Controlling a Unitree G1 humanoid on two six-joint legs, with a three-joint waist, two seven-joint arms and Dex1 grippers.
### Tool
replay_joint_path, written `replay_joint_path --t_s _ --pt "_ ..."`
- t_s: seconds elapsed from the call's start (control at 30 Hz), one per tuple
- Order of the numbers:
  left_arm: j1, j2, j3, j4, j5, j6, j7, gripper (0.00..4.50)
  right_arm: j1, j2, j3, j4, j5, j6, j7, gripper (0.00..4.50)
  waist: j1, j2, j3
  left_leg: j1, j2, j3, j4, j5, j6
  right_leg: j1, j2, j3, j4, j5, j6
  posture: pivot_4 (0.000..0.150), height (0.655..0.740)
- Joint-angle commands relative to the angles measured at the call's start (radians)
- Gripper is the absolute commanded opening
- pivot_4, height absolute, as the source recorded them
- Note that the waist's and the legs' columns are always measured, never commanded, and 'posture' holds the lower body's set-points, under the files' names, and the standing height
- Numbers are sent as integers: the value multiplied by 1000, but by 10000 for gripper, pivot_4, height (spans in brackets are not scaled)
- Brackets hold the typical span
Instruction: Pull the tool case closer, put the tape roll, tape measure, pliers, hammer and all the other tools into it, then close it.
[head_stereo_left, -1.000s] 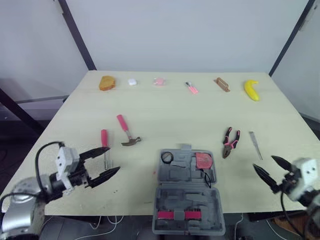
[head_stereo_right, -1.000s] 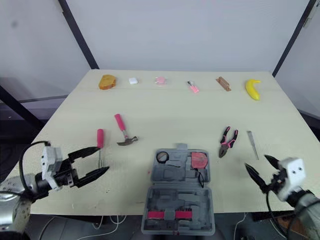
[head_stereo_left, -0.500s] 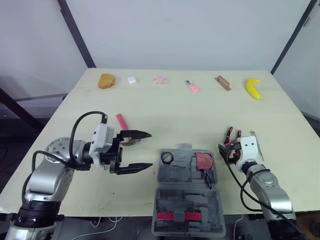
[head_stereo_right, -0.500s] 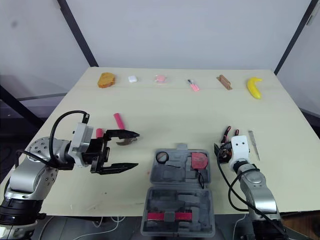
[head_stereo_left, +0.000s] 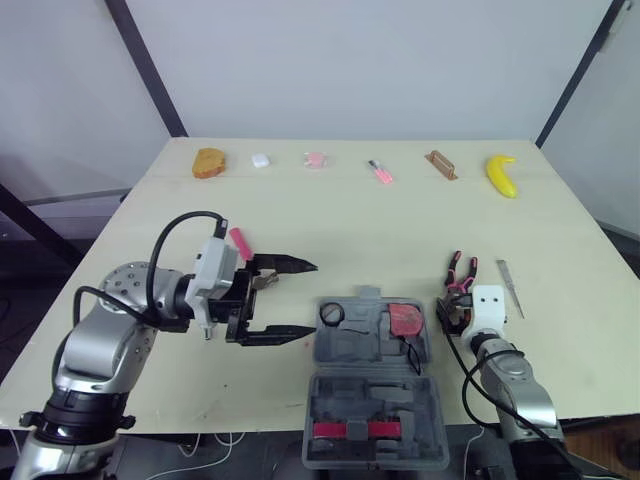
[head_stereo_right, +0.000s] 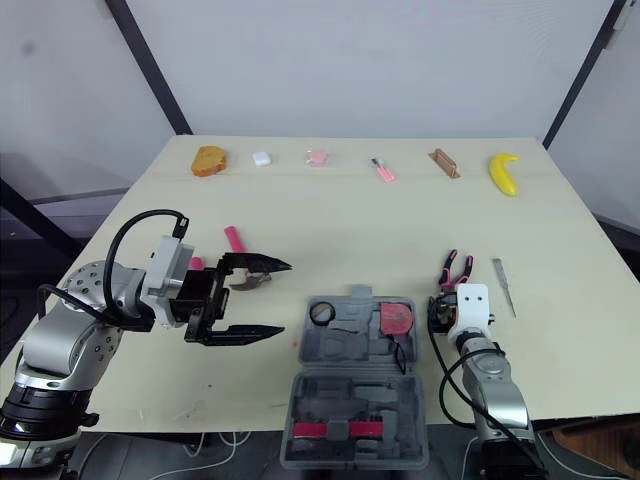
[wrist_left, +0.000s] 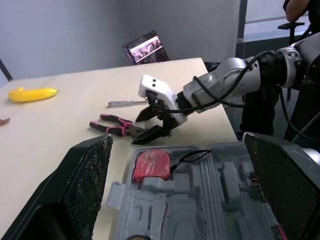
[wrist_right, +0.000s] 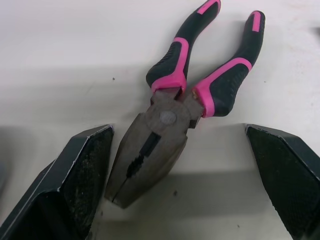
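Inside the wide gape of my right claw (wrist_right: 177, 129) lie the pliers (wrist_right: 167, 125), head toward the wrist, straddled so one squeeze should take them. My left claw (head_stereo_left: 312, 298), spread wide too, hovers just beside the open tool case (head_stereo_left: 360, 352) — placed, I judge, to steady it.

Silver arms (head_stereo_left: 100, 345), looping black cables (head_stereo_left: 190, 214), white wrist housings (head_stereo_left: 489, 303), black tool fingers (head_stereo_left: 290, 265)
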Motion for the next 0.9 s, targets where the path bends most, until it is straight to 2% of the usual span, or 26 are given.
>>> replay_joint_path --t_s 0.03,0.6,0.7,0.73,0.77,0.9 --pt "-19 1 -2 -18 -8 -6 -5 45000 -22 -2 -47 42 19 -12 -14 44531 1 0 0 0 0 0 0 0 0 0 0 0 0 0 0 1500 7400" --pt "6 2 3 -10 -3 -21 -7 45000 -20 -9 -44 69 -10 -29 -35 44531 4 0 0 0 0 0 0 0 -1 0 0 0 0 0 0 1500 7400" --pt "10 2 4 -2 -1 -26 -13 45000 -17 -6 -46 64 -4 -19 -37 36758 4 0 0 0 0 0 0 0 -1 0 0 0 0 0 0 1500 7400" --pt "11 3 5 0 0 -28 -14 45000 -16 -5 -47 62 -4 -15 -41 32552 3 0 0 0 0 0 0 0 -1 0 0 0 0 0 0 1500 7400" --pt "12 3 5 1 0 -28 -15 45000 -16 -4 -48 61 -4 -13 -43 26099 3 0 0 0 0 0 0 0 -1 0 0 0 0 0 0 1500 7400" --pt "15 4 6 6 0 -32 -17 45000 -16 -2 -50 60 -2 -14 -45 11286 5 0 0 0 0 0 0 0 -1 0 0 0 0 0 0 1500 7400"
